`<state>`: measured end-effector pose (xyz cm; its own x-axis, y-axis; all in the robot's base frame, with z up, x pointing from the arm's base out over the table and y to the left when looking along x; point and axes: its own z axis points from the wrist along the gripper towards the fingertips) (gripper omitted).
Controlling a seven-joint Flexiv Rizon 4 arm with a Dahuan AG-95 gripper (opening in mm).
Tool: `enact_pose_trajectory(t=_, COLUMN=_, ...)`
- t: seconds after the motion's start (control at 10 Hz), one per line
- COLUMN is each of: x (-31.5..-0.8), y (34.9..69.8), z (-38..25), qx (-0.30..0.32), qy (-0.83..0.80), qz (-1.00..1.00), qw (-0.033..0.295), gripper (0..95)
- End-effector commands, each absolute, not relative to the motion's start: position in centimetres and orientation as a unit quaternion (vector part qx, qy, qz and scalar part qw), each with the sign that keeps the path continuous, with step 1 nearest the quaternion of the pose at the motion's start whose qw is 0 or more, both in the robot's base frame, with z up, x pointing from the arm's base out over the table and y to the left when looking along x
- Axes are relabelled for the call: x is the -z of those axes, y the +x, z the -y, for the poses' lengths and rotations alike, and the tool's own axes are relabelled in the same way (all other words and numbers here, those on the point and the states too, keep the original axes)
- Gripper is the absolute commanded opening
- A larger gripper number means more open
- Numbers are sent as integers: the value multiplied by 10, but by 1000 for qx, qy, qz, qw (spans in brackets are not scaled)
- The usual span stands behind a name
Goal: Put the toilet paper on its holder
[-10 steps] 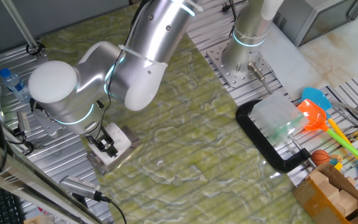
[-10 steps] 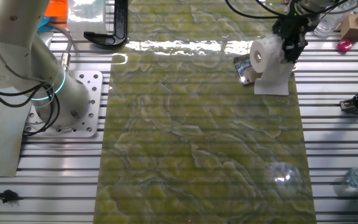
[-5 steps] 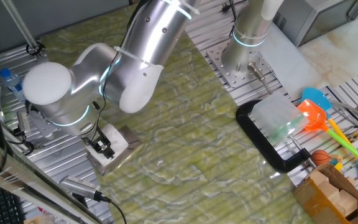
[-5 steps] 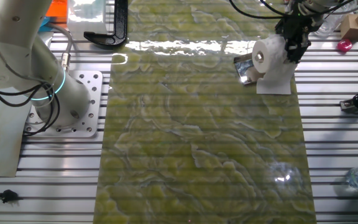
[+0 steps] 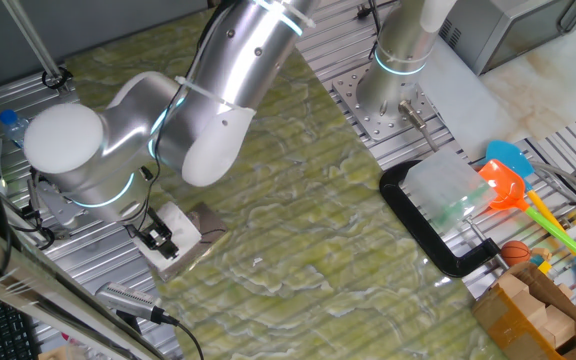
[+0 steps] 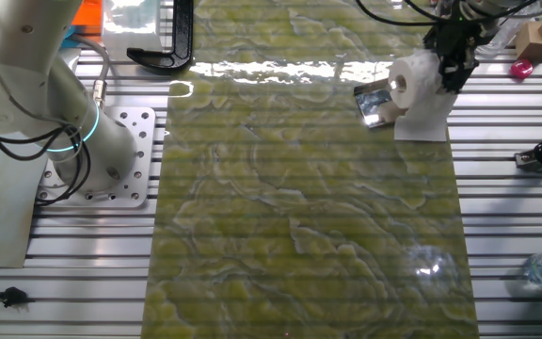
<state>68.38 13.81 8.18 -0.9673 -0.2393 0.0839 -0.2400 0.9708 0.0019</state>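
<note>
Hand (image 6: 452,62) gripping toilet paper (image 6: 416,83), loose sheet hanging, holder (image 6: 376,102) touching beside

You see a white toilet paper (image 6: 420,83), shiny silver holder (image 6: 374,102), black gripper (image 6: 454,52), green-yellow marbled mat (image 6: 299,198), black clamp (image 5: 430,225), and an orange scoop (image 5: 505,186).

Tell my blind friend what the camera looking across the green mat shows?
A black gripper holds a white toilet paper roll right beside a shiny metal holder, a loose sheet hanging down onto the green mat. A black clamp lies far left.
</note>
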Motion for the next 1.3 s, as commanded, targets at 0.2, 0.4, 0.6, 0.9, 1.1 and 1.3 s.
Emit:
enact_pose_trajectory(t=0.2, x=-79, y=681, z=-137, qx=-4, qy=126, qz=991, qw=38, gripper=0)
enact_pose_trajectory(t=0.4, x=-78, y=681, z=-137, qx=-2, qy=136, qz=990, qw=37, gripper=570)
enact_pose_trajectory(t=0.6, x=-78, y=681, z=-137, qx=-2, qy=141, qz=990, qw=33, gripper=760)
enact_pose_trajectory(t=0.9, x=-78, y=681, z=-137, qx=-2, qy=138, qz=990, qw=34, gripper=760)
enact_pose_trajectory(t=1.1, x=-80, y=681, z=-137, qx=-2, qy=139, qz=990, qw=33, gripper=950)
enact_pose_trajectory(t=1.3, x=-81, y=681, z=-138, qx=-2, qy=138, qz=990, qw=33, gripper=950)
